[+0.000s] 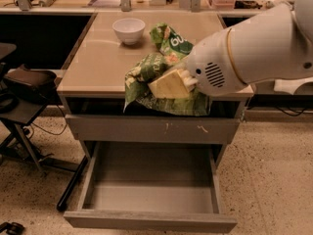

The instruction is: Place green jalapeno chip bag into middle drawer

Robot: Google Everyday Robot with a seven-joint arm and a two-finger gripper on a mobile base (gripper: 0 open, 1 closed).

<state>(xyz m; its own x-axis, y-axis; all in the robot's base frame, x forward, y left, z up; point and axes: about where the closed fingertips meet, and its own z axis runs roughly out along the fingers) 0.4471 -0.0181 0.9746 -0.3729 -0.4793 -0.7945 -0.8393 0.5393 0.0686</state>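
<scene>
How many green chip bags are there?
2. The green jalapeno chip bag is held by the gripper at the front edge of the table, above the middle drawer. The other green bag lies on the table behind it, near the white bowl.

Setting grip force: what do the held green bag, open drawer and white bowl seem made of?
Green jalapeno chip bag, held in the end effector over the table edge: crinkled foil-like film, glossy creases. Middle drawer: matte grey board, probably painted wood. Bowl: smooth white, ceramic or plastic.
</scene>
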